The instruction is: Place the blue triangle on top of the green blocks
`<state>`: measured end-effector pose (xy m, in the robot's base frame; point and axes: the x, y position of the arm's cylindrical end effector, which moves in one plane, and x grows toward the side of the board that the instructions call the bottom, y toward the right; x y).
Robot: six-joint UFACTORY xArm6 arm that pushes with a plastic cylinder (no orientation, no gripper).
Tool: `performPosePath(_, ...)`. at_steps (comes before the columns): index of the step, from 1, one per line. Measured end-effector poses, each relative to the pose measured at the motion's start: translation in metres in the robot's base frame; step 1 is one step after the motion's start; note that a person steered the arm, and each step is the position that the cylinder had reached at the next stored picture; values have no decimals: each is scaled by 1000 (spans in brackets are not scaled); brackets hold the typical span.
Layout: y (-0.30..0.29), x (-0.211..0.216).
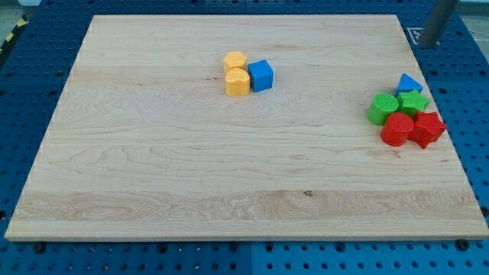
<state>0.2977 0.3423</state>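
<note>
The blue triangle (409, 83) sits near the board's right edge, touching the top of the green star (413, 101). A green round block (383, 108) lies just left of the star. My rod stands at the view's top right; its tip (429, 45) is off the board's corner, above and slightly right of the blue triangle, apart from every block.
A red round block (397, 129) and a red star (428, 128) sit just below the green blocks. A blue cube (260, 76) and two yellow blocks (237, 72) cluster at the top middle. The wooden board (191, 168) lies on a blue perforated table.
</note>
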Motion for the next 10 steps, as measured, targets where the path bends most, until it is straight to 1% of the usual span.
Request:
performPosePath(1, 3, 8)
performPosePath(3, -7, 79)
performPosePath(5, -7, 80)
performPosePath(7, -21, 125)
performPosePath(8, -41, 125)
performPosePath(9, -82, 123)
performPosePath(10, -93, 111)
